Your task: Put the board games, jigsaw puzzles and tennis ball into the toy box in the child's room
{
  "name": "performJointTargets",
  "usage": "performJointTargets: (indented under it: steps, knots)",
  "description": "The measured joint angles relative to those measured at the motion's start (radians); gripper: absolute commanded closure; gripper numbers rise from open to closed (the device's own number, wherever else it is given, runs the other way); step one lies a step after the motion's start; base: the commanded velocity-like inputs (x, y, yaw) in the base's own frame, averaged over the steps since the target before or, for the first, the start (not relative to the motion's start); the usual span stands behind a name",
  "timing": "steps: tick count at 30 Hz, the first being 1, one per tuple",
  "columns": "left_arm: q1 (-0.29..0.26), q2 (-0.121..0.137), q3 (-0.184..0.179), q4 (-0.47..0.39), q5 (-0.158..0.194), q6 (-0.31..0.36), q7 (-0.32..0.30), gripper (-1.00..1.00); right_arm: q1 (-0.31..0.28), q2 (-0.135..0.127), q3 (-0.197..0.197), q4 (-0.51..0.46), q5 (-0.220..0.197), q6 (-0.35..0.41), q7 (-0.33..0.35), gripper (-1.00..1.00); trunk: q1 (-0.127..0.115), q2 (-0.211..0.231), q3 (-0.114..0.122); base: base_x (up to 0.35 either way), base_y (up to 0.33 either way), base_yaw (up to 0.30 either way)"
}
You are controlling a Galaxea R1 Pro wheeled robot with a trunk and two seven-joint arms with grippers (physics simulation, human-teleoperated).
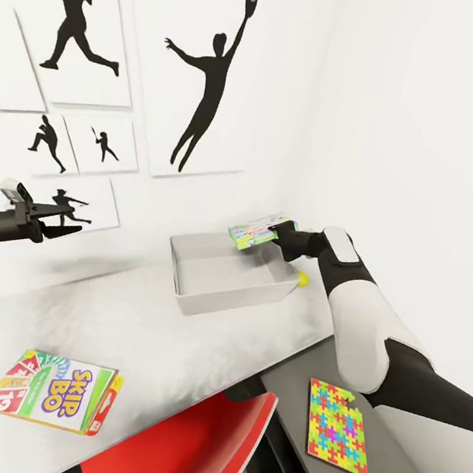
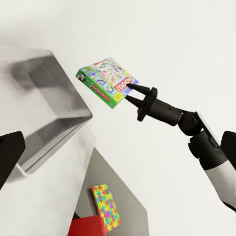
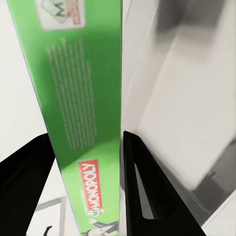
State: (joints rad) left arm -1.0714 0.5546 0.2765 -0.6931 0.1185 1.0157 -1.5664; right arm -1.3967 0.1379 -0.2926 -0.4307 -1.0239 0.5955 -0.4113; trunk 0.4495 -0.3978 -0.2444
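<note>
Two board games we count, one [image 1: 255, 232] clamped in our right end effector [image 1: 274, 234] above one toy box [image 1: 202, 304], one [image 1: 53, 390] on the surface [image 1: 171, 349], left end effector [image 1: 65, 227] apart.

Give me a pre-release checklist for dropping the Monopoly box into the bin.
1. Grip: right hand shut on the Monopoly box at one edge. Ok.
2. Box over the toy box: head view puts it above the far right corner, not centred. Cannot tell if fully inside the rim.
3. Bin interior: bare floor visible. Ok.
4. Box attitude: tilted, not flat. Not ok for a clean drop.
5. Tennis ball: on the table beside the bin's right wall, under the arm. Watch it.
6. Left hand: open, well left of the bin. Ok.
</note>
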Motion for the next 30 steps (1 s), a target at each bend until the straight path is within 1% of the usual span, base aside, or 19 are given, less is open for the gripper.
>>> performJointTargets:
  steps: [30]
  knots:
    - [0.000,-0.001,-0.001,0.000,0.000,0.000,0.000,-1.00,0.000,-0.002,-0.002,0.000,0.001,-0.013,0.000,1.00,0.000,0.000,-0.049,0.000,0.000,0.062]
